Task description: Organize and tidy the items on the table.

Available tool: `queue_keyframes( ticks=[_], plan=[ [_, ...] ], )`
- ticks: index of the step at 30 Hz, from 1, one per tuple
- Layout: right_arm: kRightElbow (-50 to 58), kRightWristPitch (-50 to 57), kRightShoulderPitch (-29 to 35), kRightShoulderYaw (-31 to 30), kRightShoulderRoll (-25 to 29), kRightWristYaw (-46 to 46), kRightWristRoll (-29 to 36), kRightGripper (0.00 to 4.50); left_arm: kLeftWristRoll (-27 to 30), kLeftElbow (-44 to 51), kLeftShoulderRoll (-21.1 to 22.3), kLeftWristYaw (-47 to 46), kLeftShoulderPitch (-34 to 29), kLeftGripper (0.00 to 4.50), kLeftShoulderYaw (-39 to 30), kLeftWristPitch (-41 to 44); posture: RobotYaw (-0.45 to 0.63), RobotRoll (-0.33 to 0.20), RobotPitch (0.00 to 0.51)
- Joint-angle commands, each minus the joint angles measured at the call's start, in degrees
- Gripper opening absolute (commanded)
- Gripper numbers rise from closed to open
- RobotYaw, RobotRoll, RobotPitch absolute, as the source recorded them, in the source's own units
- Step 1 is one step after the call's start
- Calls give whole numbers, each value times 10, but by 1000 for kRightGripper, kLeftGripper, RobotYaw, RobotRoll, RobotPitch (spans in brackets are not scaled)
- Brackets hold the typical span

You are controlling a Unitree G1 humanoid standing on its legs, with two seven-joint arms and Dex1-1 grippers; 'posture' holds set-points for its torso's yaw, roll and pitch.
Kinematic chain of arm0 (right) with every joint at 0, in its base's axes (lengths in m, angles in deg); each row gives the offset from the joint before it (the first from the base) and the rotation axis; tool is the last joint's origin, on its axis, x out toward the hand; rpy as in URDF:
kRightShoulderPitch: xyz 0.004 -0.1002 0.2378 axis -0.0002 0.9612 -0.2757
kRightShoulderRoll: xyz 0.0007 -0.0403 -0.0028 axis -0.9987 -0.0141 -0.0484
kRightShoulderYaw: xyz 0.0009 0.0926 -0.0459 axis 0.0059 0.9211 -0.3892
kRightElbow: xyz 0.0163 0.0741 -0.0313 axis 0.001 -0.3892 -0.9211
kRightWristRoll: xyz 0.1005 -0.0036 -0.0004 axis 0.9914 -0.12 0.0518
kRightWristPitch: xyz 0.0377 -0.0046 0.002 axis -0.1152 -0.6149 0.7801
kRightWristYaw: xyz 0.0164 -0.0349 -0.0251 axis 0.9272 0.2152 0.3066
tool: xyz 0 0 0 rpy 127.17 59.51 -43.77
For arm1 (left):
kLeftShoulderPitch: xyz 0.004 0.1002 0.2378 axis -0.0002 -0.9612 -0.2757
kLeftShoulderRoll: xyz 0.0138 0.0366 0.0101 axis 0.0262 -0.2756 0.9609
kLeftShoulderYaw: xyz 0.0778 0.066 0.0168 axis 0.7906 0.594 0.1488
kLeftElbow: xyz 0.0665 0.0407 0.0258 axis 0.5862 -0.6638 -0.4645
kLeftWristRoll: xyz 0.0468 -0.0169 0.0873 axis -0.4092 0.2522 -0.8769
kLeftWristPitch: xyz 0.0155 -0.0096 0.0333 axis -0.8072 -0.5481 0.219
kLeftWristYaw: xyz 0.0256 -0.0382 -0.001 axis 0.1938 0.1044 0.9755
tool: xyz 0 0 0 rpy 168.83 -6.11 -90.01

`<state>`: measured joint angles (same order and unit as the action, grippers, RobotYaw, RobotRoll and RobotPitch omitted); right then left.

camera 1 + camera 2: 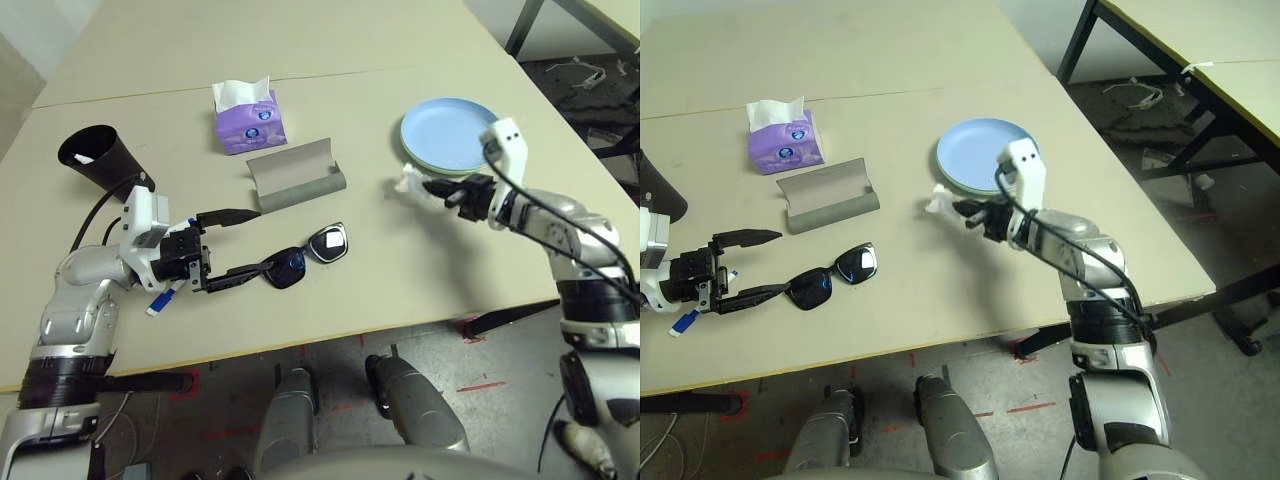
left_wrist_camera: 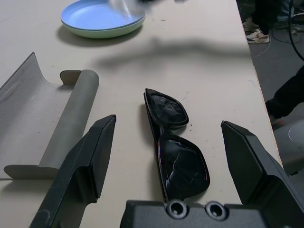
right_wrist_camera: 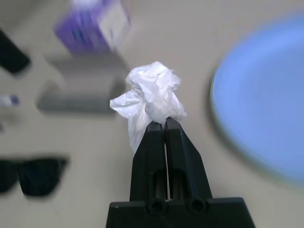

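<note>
Tissue is what my right gripper (image 3: 165, 124) has: the two black fingers (image 3: 178, 142) are pressed together on the lower edge of the crumpled white tissue (image 3: 151, 97), which stands up from the tips and is lifted clear of the table (image 1: 420, 270). Seen from my head, this gripper with the tissue is just beside the plates, at about 8 o'clock of them. The blue plate (image 1: 450, 133) lies on the green plate (image 2: 102, 33); of the green one I see a thin rim under it.

My left gripper (image 2: 166, 142) has its jaws spread wide and holds nothing. Between the two fingers lie the black sunglasses (image 2: 173, 142), flat on the table, lenses up. One finger is beside the temple end of the glasses; if it touches them I cannot tell.

At 12 o'clock of the sunglasses is the grey glasses case (image 1: 296, 176), lying open. At 11 o'clock of the case stands the purple tissue box (image 1: 250, 122), with a white tissue coming out on top. One white marker with blue cap (image 1: 160, 302) lies under my left wrist. At 10 o'clock of my left gripper is the black cup (image 1: 100, 158), standing upright with the mouth showing.
</note>
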<state>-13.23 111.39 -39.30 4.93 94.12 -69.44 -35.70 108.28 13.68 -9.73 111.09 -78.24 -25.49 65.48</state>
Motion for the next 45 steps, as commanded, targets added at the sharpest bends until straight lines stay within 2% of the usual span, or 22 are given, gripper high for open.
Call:
queue_keyframes(
  ticks=[1, 6, 11, 14, 19, 24, 25, 30, 33, 35, 39, 45],
  plan=[
    [-66, -36, -23, 8, 7, 18, -19, 21, -8, -4, -2, 4, -2, 4500, 8, -1, -212, 0, 215],
    [-203, -147, -65, -11, 17, 78, -107, 21, -4, 6, -4, -5, -4, 4500, 6, 2, -196, 0, 214],
    [-293, -217, -101, -22, 7, 104, -151, 21, -3, 15, -4, -11, -13, 4500, 4, 2, -188, 0, 219],
    [-310, -226, -111, -21, -2, 101, -151, 658, -2, 18, -3, -14, -16, 4500, 2, 3, -188, 0, 220],
    [-293, -218, -103, -21, 6, 86, -152, 2432, -2, 12, -2, -16, -15, 4500, 0, 3, -192, 0, 220],
    [-239, -178, -82, -29, 41, 48, -151, 4276, -2, 6, -2, -14, -15, 4500, 0, 2, -207, 0, 224],
    [-215, -163, -75, -37, 57, 36, -155, 4467, -2, 3, -2, -12, -16, 4500, 1, 1, -209, 0, 224],
    [-22, -46, -44, -105, 147, -71, -141, 4467, 1, -5, 3, 5, -33, 4500, -8, -10, -225, 0, 230],
    [82, -11, -46, -179, 190, -115, -166, 4467, 0, -15, 8, 19, -47, 4500, -17, -25, -224, 0, 232],
    [142, 13, -61, -224, 206, -167, -153, 4467, 1, -19, 12, 22, -53, 4500, -23, -28, -220, 0, 234],
    [224, 81, -121, -285, 178, -216, -119, 4467, 3, -20, 19, 32, -70, 4500, -37, -33, -215, 0, 233],
    [270, 112, -188, -369, 118, -229, -126, 4467, 4, -8, 34, 44, -105, 4500, -56, -46, -191, 0, 232]
  ],
)
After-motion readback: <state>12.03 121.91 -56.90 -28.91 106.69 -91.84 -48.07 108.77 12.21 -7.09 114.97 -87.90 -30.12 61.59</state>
